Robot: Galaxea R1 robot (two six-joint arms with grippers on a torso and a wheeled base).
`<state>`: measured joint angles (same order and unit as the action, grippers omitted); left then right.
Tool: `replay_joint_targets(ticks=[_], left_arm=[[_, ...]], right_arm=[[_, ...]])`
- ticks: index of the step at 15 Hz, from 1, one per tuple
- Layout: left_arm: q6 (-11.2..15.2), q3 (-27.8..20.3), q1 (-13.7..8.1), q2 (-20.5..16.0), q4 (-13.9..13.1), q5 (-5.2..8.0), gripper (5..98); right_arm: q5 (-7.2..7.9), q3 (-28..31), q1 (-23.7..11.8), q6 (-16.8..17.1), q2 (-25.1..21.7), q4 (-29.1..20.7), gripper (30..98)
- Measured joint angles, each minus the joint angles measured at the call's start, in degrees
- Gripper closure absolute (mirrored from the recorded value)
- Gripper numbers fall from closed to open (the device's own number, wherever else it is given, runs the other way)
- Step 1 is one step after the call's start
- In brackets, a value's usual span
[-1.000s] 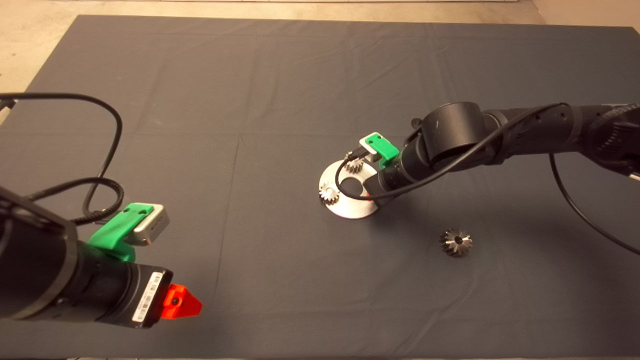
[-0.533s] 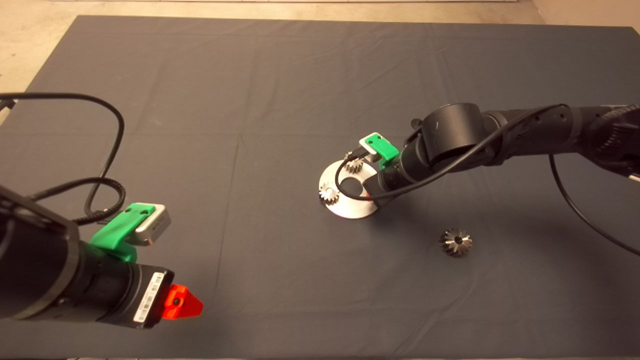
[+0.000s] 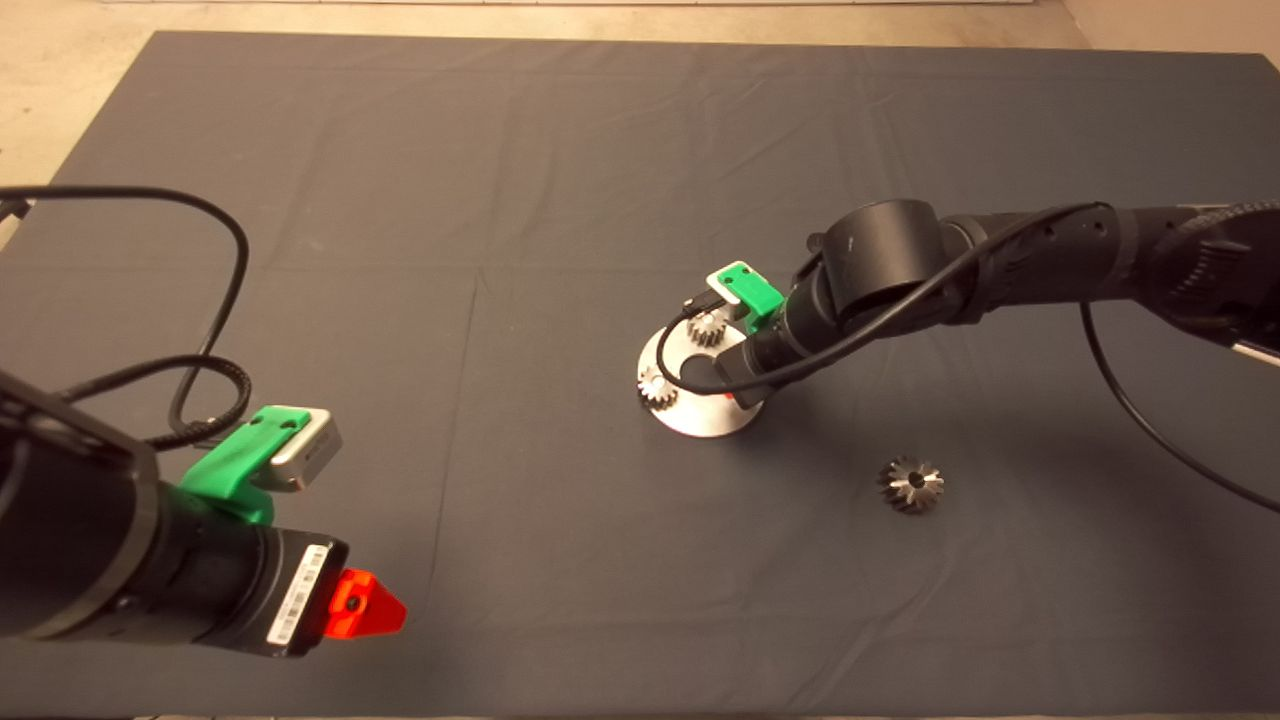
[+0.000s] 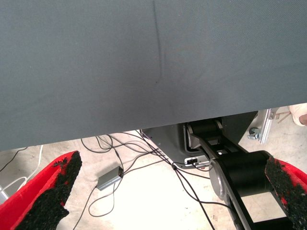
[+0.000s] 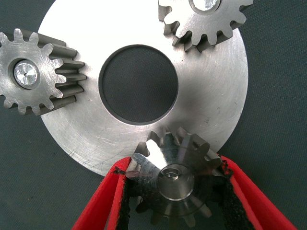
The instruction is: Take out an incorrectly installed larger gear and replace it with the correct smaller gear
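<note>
Two gears on pins: small bright gear (image 5: 41, 76) and second bright gear (image 5: 204, 17), both seated at the rim of the round steel plate (image 5: 86, 143).
Surface: dark mat (image 3: 560, 180), creased, covering the table; pale floor (image 3: 60, 70) visible past its far edge.
Room below the table: seen in the left wrist view, cables and a small grey box (image 4: 109, 178) lie on the floor beside a black robot base.
Plate: flat disc with a large round centre hole (image 5: 138, 84); mat shows through the hole.
Plate contents: three gears spaced around the rim, the third being the smaller gear (image 5: 175, 179).
Smaller gear: at the plate edge nearest the right wrist camera, partly overhanging the rim.
Right gripper (image 5: 177, 191): over the plate, fingers closed against opposite sides of the smaller gear, pads touching its teeth.
Larger gear (image 3: 911, 484): alone on the mat, well apart from the plate, toward the near right.
Left gripper (image 3: 360, 605): parked at the lower left of the mat, fingers spread wide, nothing between them.
Writing: white label (image 3: 292, 598) on the left wrist; its text cannot be read.
</note>
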<state>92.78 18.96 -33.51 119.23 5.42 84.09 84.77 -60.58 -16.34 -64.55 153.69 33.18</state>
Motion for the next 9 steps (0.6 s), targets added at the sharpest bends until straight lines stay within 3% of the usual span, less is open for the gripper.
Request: replay_joint_targets(ticks=[9], left_arm=[[0.0, 0.0, 0.0, 0.0, 0.0, 0.00, 5.4]], right_arm=[[0.32, 0.8, 0.2, 0.0, -0.3, 0.3, 87.1]])
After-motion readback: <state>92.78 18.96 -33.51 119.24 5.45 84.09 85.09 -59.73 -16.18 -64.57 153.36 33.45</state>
